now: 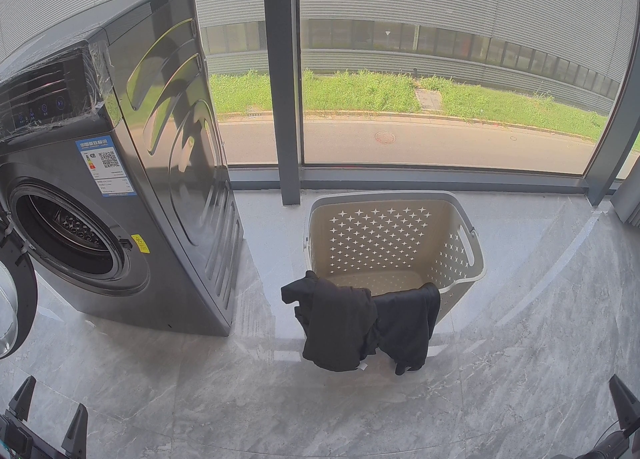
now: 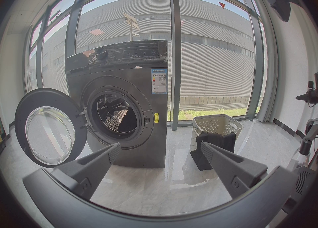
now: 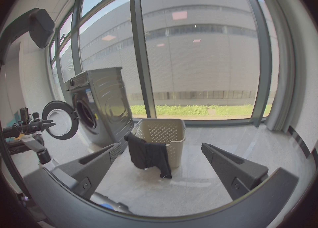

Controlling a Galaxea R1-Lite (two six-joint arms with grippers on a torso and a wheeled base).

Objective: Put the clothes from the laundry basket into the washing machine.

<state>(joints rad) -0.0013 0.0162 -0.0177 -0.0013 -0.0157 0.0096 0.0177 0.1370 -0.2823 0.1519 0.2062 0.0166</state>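
Over basket [image 1: 393, 240] rim, clothes [image 1: 347, 327] (washer [image 2: 132, 81] open)

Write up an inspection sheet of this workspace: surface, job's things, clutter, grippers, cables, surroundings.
Surface: glossy grey marble-pattern floor, bare around the basket.
Job's things: washing machine with its door swung open; laundry basket standing beside it near the window; black clothes draped over the basket's near rim, hanging down outside it.
Clutter: nothing seen.
Grippers: left gripper open and empty; right gripper open and empty; both well short of the basket.
Cables: nothing seen on the floor.
Surroundings: tall windows behind, with grass, a road and a building outside.
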